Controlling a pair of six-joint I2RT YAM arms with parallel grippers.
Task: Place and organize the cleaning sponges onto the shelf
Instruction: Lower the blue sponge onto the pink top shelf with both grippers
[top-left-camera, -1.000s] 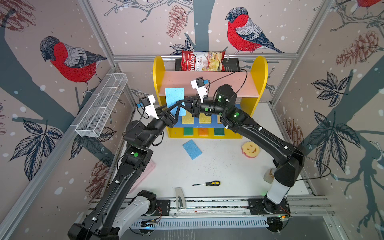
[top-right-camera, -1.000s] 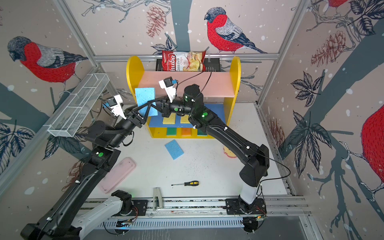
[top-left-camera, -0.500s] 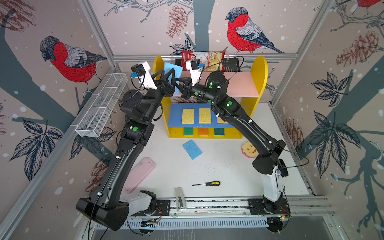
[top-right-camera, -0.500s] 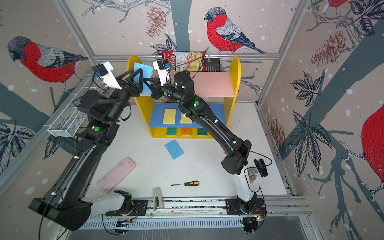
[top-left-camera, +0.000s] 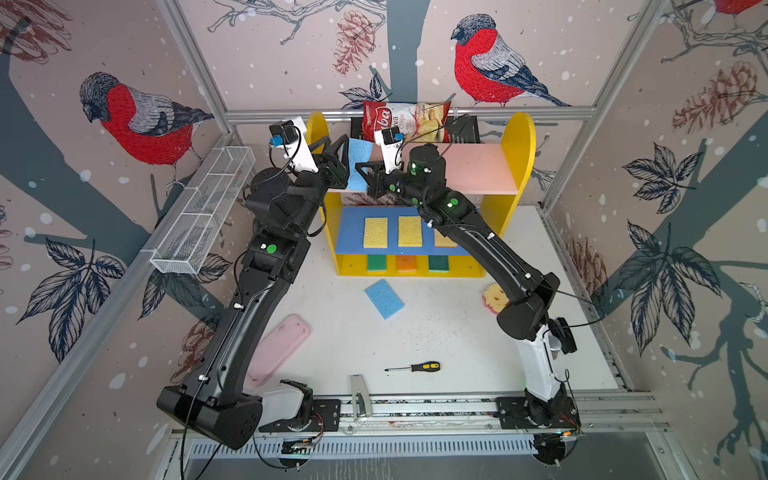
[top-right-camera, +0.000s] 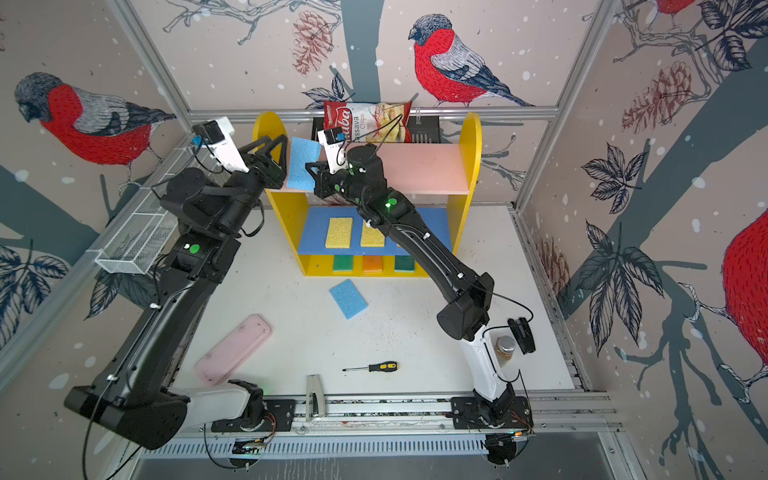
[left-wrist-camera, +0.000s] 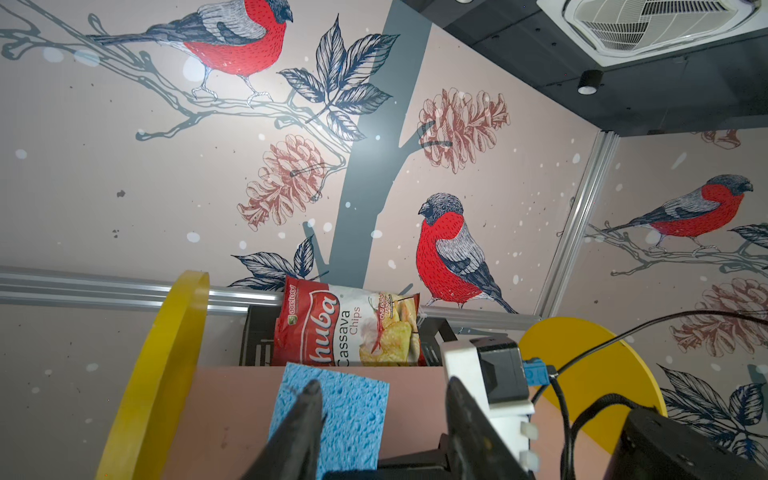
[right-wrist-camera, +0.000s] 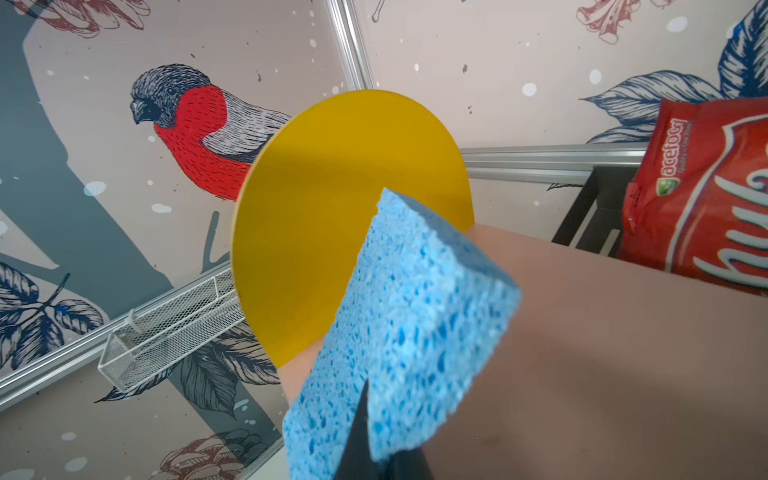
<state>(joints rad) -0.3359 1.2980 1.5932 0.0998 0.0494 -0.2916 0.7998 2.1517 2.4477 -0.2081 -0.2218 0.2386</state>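
The white worktop (top-left-camera: 436, 332) carries the yellow shelf (top-left-camera: 517, 137) at the middle of its far edge. Both arms reach to the left end of the shelf's pink upper board (top-left-camera: 473, 166).

There the right gripper (top-left-camera: 365, 174) is clenched on a light blue sponge (top-left-camera: 358, 164), pinched at one end. The sponge stands tilted over the board beside the rounded side panel (right-wrist-camera: 332, 208); whether it touches the board cannot be told. The left gripper (left-wrist-camera: 380, 386) is released, its jaws well apart, with one finger (left-wrist-camera: 307, 403) in front of that sponge's face.

On the blue middle board (top-left-camera: 351, 232) a yellow sponge (top-left-camera: 375, 232) lies beside a second yellow sponge (top-left-camera: 410, 230), and a third sponge (top-left-camera: 441, 240) is mostly hidden under the right arm. The yellow base (top-left-camera: 353, 268) holds a green sponge (top-left-camera: 376, 262), an orange sponge (top-left-camera: 406, 263) and a second green sponge (top-left-camera: 438, 263) in a row.

A loose blue sponge (top-left-camera: 384, 298) lies on the worktop just before the shelf. The round smiley sponge (top-left-camera: 492, 296) — half hidden by the right arm — lies toward the worktop's right edge.
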